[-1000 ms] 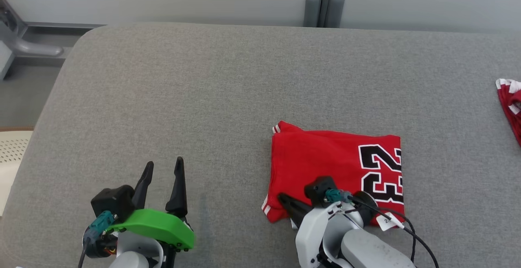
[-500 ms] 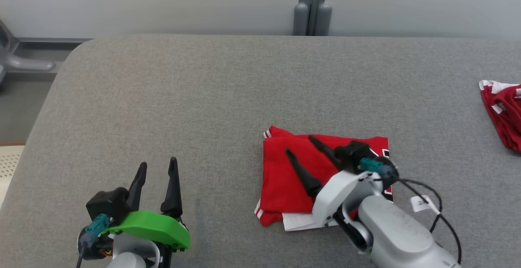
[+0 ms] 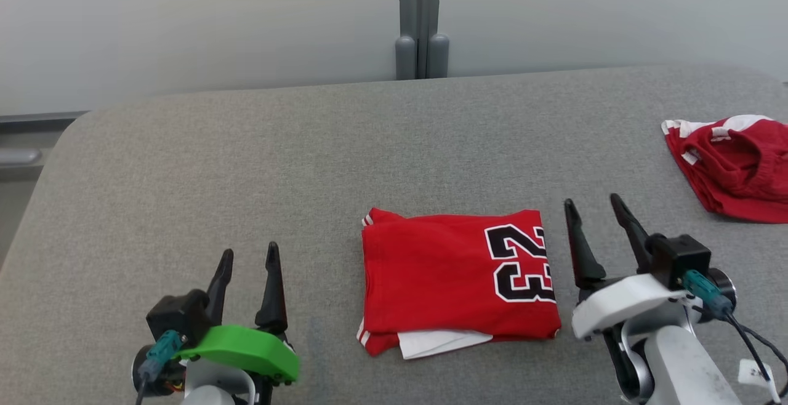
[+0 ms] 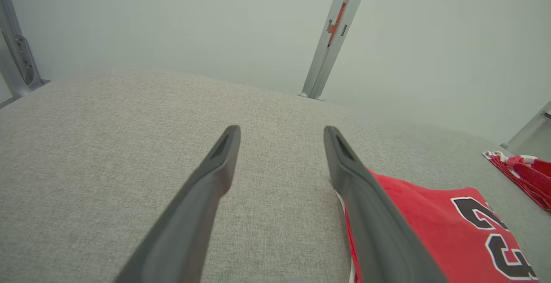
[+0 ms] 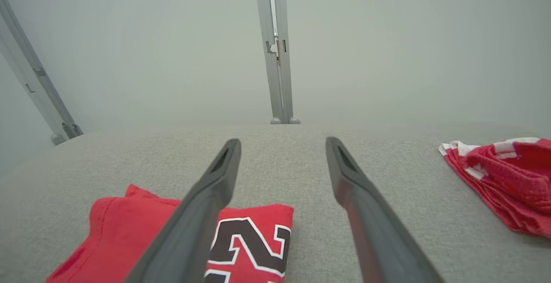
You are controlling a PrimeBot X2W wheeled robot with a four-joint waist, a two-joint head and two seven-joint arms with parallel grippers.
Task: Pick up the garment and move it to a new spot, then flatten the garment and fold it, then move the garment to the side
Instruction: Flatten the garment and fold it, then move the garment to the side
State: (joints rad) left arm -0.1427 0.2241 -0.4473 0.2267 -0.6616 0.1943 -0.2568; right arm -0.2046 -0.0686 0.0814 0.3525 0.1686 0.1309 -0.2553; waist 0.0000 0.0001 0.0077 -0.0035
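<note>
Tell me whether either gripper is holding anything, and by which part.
Nothing is held. The left gripper and right gripper are open, either side of the jersey.

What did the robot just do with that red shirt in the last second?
The right gripper let go of the folded jersey at its near edge and pulled back to its right, open. The head camera shifted too. The jersey stayed folded; the left gripper stayed open, idle.

The red jersey (image 3: 443,276) lies folded into a flat rectangle on the gray fabric surface (image 3: 246,165). Its black 23 faces up, and a white layer peeks out at the near edge.
</note>
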